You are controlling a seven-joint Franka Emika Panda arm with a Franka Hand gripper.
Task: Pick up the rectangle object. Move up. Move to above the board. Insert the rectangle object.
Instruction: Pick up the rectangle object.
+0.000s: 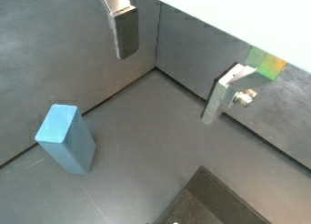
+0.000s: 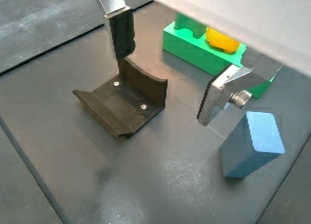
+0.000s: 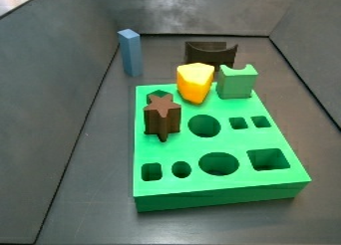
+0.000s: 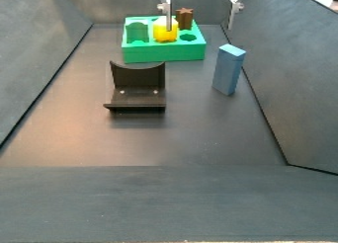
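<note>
The rectangle object, a slim light-blue block (image 4: 228,69), stands upright on the dark floor, apart from the board; it also shows in the other side view (image 3: 130,52) and in both wrist views (image 1: 67,137) (image 2: 253,144). The board (image 3: 246,177) is a bright green slab with shaped holes, also seen in a side view (image 4: 145,53) and a wrist view (image 2: 185,47). My gripper (image 2: 170,68) (image 1: 170,68) is open and empty, well above the floor and off to one side of the block. Its fingertips show at the top edge of a side view (image 4: 164,2).
On the board stand a brown star piece (image 3: 162,115), a yellow piece (image 3: 196,83) and a green notched cube (image 3: 237,82). The fixture (image 4: 136,86) (image 2: 125,100) stands on the floor beside the board. Grey walls (image 4: 284,69) close in the floor.
</note>
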